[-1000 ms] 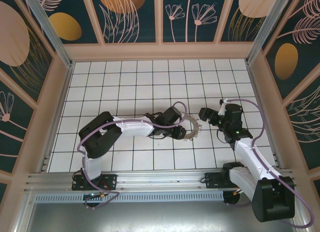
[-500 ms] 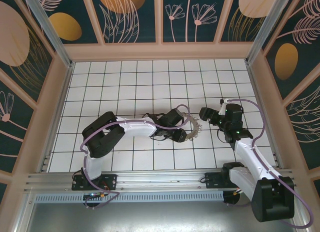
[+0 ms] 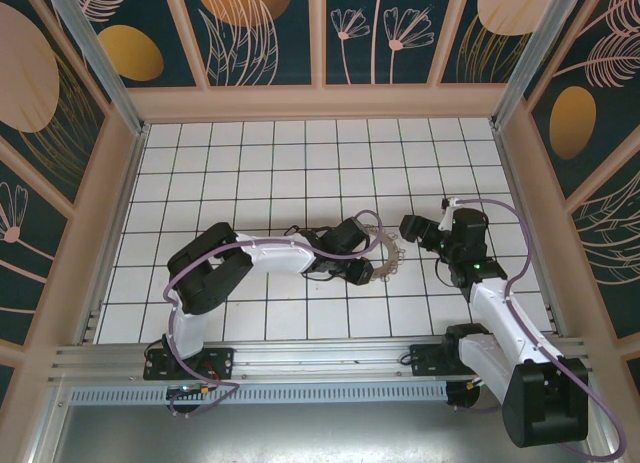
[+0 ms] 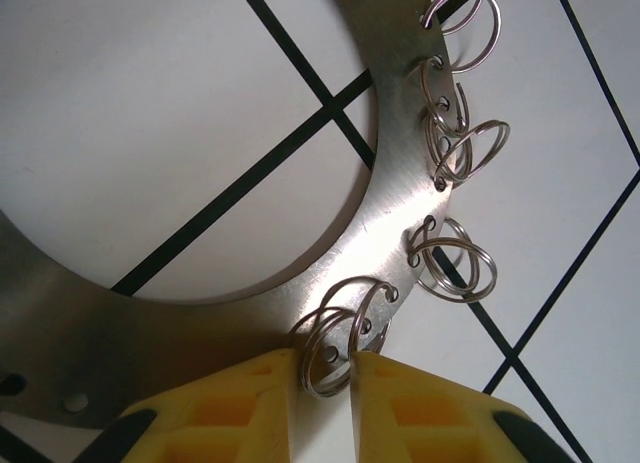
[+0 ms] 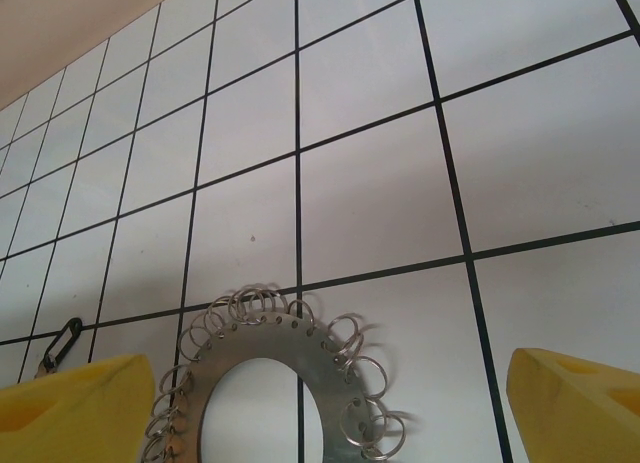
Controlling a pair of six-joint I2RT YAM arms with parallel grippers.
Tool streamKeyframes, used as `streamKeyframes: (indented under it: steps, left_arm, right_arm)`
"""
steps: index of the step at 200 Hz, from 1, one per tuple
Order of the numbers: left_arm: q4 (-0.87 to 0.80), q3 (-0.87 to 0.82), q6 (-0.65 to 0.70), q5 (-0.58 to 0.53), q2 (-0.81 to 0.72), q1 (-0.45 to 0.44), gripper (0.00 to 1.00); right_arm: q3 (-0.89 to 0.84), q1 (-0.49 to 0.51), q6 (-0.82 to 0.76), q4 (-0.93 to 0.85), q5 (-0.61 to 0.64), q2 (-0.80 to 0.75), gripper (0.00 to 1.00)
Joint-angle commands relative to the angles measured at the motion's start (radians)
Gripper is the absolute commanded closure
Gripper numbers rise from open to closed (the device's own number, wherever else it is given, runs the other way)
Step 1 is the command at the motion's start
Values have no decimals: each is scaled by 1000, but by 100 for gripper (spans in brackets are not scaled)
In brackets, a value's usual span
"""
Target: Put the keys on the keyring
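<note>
Brushed, satin metal keyring (image 4: 390, 223); floor tiles (image 4: 150, 113) seemingly smooth, matt.

white tiled floor (image 3: 250, 163), floral walls (image 3: 262, 43)

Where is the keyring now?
Top view: the keyring lies on the table between the left hand and right hand, one rim loop between the left hand's fingers.

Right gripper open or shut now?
Open: the right gripper has its yellow fingers far apart in its wrist view, gripping nothing.
</note>
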Motion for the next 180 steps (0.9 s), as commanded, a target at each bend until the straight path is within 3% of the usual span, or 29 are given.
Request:
streamKeyframes:
  steps: [1, 180]
  left_arm:
    - [-14, 15, 20, 19, 21, -7, 80]
    - [25, 12, 13, 72, 19, -10, 82]
  right_arm:
    - [-13, -8, -15, 20, -2, -22, 9]
    - [-28, -14, -18, 16, 1, -45, 9]
